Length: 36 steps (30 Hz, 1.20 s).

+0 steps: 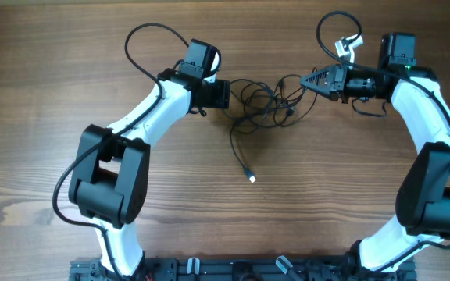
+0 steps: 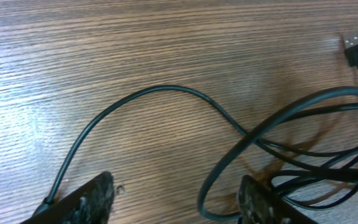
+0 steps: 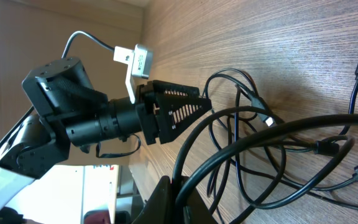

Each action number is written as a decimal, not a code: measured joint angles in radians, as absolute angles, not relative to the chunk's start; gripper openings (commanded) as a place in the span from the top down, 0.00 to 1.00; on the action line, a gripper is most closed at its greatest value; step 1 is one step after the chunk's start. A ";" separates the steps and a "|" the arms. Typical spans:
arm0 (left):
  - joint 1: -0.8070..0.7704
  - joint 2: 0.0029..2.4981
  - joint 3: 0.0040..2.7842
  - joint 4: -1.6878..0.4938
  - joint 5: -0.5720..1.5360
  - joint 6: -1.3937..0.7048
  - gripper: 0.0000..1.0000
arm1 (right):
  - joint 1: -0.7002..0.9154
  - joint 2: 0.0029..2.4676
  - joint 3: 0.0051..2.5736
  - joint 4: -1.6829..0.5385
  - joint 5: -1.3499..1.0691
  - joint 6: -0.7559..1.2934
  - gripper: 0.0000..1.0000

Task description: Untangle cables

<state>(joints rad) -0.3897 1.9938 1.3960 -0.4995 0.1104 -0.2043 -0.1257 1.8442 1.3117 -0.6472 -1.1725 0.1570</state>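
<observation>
Hardly begun, judging by the lie of things. Cables [image 1: 268,101] bunched in overlapping loops toward the far edge of the tabletop [image 1: 53,62], roughly midway along it, between the two arms. Only one strand drawn clear, trailing toward the middle of the tabletop and ending in a silvery plug [image 1: 251,179]. All the rest left to do: loops crossed over and through one another, with a black plug [image 2: 355,46] lying just beside the bunch.

Left gripper [image 2: 179,202] at the left side of the bunch, fingers spread, a loop running between them, nothing pinched. Right gripper [image 1: 307,80] at the right side, fingers pressed together, seemingly nipping one strand at the tips.

Brown wood-grain surface, matt, with pale streaks. Dark rail [image 1: 209,269] along the near edge, at the foot of the arms. Past the tabletop's edge in the right wrist view, a plain beige wall [image 3: 55,25]; lower down, too blurred to tell.
</observation>
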 measured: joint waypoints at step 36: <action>0.065 1.897 1.366 -0.689 0.084 -0.461 0.00 | -0.062 1.842 1.311 -0.656 -0.834 0.255 0.95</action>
<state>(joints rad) 0.0654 1.8965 1.3659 -0.6888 0.0837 -0.4614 -0.0616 1.8416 1.3113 -0.6556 -0.8337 0.2546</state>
